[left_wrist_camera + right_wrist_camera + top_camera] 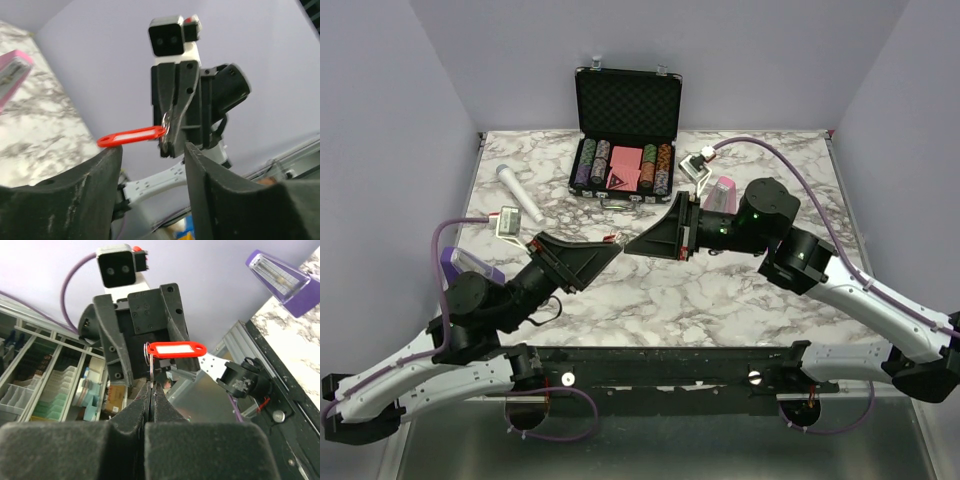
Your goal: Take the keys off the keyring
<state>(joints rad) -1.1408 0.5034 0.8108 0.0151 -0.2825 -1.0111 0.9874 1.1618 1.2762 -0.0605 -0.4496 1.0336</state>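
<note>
My right gripper is shut on the keys, a thin silver-grey metal piece seen edge-on between its fingertips. The red oval keyring tag hangs off that metal and sticks out sideways. It also shows in the left wrist view, held up in the air by the right gripper's tips. In the top view it is a small red speck between the two grippers. My left gripper is open and empty, and its fingers stand wide apart just below and short of the tag.
An open black case with poker chips and pink cards stands at the back centre. A microphone lies at the left. A purple metronome is by the left arm and a pink metronome behind the right arm.
</note>
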